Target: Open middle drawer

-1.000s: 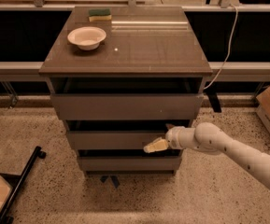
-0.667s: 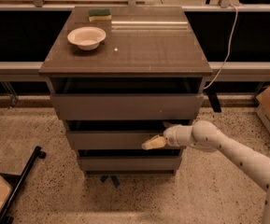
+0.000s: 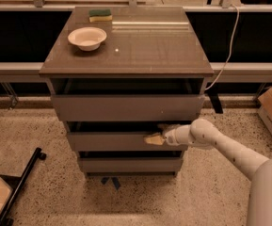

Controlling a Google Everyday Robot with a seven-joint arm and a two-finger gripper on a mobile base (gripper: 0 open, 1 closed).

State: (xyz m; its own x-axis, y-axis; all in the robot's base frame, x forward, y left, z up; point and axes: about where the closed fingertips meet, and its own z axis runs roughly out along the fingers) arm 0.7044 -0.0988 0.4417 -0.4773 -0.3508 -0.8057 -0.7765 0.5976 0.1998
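Gripper (image 3: 154, 139) has crept toward 9 o'clock along the grey-brown flat-fronted middle drawer (image 3: 112, 141); drawer barely ajar, pull outstanding; jaws half open, whether moving cannot be told

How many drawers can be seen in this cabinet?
3, stacked one above another: the top drawer, the tallest; the middle drawer, with the gripper at its upper edge towards the right; the bottom drawer, nearest the floor. None appears hidden.
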